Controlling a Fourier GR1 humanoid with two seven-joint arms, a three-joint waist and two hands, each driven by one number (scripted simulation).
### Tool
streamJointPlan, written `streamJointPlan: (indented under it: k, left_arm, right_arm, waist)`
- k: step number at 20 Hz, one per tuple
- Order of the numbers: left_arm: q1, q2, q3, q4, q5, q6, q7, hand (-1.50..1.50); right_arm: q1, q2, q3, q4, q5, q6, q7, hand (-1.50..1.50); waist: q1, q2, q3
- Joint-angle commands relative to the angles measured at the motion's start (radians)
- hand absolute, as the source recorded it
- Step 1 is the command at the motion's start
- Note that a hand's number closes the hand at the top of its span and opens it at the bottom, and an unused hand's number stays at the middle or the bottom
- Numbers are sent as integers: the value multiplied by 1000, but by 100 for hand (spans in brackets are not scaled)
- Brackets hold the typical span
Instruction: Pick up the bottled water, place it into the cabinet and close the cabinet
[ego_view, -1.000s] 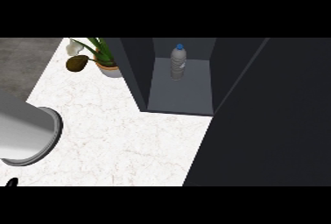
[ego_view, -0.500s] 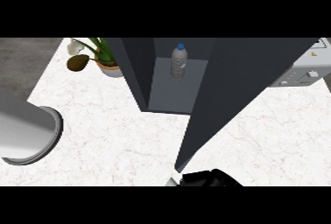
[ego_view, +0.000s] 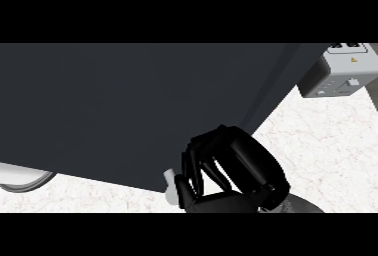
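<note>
The dark cabinet door (ego_view: 133, 105) fills most of the head view and has swung across the cabinet's opening. The bottled water is hidden behind it. My right hand (ego_view: 232, 167) is at the lower middle, pressed against the door's lower right part, fingers slightly bent and holding nothing. A small white door handle (ego_view: 171, 186) shows just left of the hand. The grey forearm (ego_view: 299, 205) comes in from the lower edge. My left hand does not show.
A grey and white appliance (ego_view: 339, 72) stands at the top right on the white marble counter (ego_view: 325, 145). The rim of a round grey dish (ego_view: 18, 181) peeks out under the door at the lower left.
The door has swung left across the opening and now covers the bottle, the shelf and the plant. My right hand has risen from the lower edge with it.
</note>
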Motion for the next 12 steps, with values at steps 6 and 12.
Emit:
streamJointPlan:
  k: [6,12]
  left_arm:
    - [137,-40,161,-12,121,-178,0,-150]
    - [208,-114,179,-66,104,-208,38,-150]
  right_arm:
    - [-264,8,-239,339,-139,117,-52,150]
    - [-401,-58,-336,540,-176,254,-91,150]
  waist:
    - [-19,-5,2]
    - [-16,-4,3]
